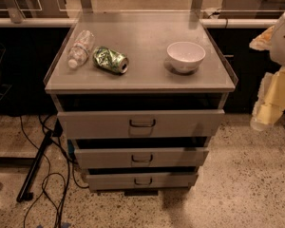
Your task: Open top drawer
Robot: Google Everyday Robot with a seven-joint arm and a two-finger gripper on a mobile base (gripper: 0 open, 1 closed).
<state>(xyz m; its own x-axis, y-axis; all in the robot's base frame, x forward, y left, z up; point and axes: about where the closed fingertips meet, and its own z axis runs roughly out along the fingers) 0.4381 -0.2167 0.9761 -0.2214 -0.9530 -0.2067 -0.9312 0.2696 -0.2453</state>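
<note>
The top drawer (141,124) is the widest grey front under the cabinet top, with a small loop handle (142,123) at its centre. A dark gap shows above its front panel, and the panel stands forward of the cabinet body. Two narrower grey drawers (141,157) sit below it, each with a similar handle. My gripper (270,103) hangs at the right edge of the camera view, pale yellow and white. It is off to the right of the cabinet, well above the top drawer, and touches nothing.
On the cabinet top (142,77) lie a plastic bottle (80,48) and a crushed green can (110,60), with a white bowl (185,56) upright at the right. Cables (47,179) and a black bar (34,167) lie on the floor at the left. A dark counter runs behind.
</note>
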